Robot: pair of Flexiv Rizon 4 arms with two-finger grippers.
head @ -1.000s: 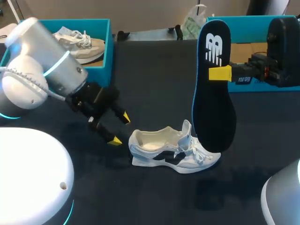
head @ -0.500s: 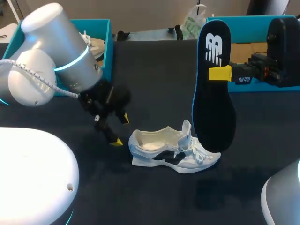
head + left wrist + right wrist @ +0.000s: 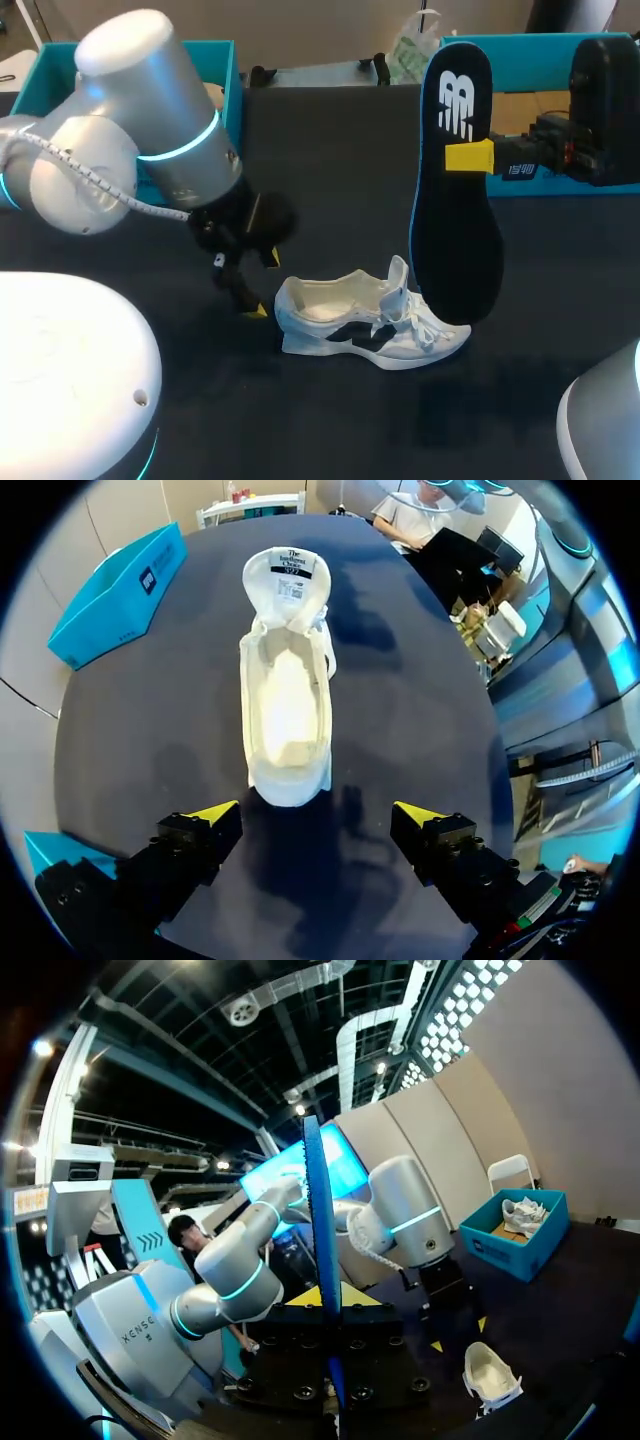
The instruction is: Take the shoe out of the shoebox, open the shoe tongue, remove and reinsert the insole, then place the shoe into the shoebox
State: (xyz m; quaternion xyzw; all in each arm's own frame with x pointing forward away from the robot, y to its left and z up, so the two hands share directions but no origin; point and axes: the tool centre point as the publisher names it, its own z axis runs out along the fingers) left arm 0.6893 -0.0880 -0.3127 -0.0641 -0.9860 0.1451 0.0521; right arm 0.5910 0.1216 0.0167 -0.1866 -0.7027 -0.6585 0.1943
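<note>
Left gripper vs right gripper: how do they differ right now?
The left gripper is open and empty; the right gripper is shut on the insole. The left gripper sits low, just behind the heel of the shoe and aimed along it; the right gripper is raised well above the table, holding the insole upright. Both have yellow tips.

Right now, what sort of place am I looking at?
Probably a robot test or demonstration bench. A robot arm hangs over a dark table, a white shoe lies near a blue shoebox, and the right hand holds a dark insole.
</note>
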